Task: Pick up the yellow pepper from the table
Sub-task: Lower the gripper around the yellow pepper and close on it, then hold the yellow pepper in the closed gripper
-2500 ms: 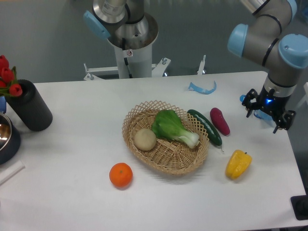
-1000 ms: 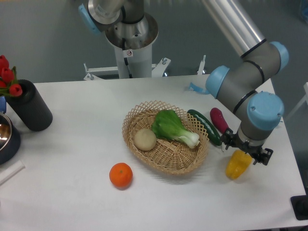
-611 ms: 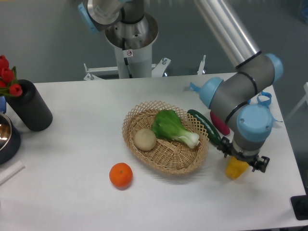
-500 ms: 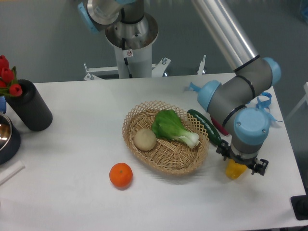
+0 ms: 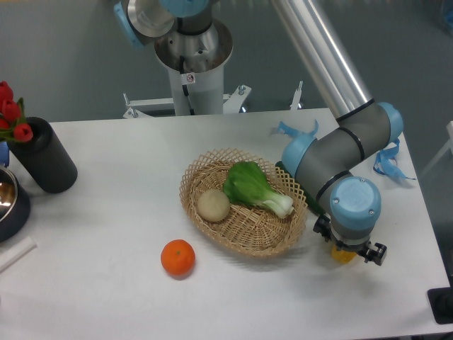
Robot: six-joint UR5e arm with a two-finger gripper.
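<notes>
The yellow pepper point(image 5: 342, 255) lies on the white table point(image 5: 106, 212) at the right front, right of the basket. Only a small yellow sliver of it shows below the arm's blue wrist cap. My gripper point(image 5: 347, 241) hangs straight down over the pepper. One black fingertip shows at the pepper's left and the other at its lower right, spread wide, so the gripper is open and straddles the pepper. Whether the fingers touch the pepper is hidden.
A wicker basket point(image 5: 187, 188) in the middle holds a green bok choy point(image 5: 251, 185) and a beige potato point(image 5: 213, 205). An orange point(image 5: 178, 257) lies in front of it. A dark cucumber end point(image 5: 282, 168) peeks from behind the arm. A black vase point(image 5: 44, 157) and a bowl point(image 5: 10, 205) stand at the left edge.
The arm swung in from the far right and came down over the yellow pepper, covering more of it frame by frame. The pepper itself has not moved.
</notes>
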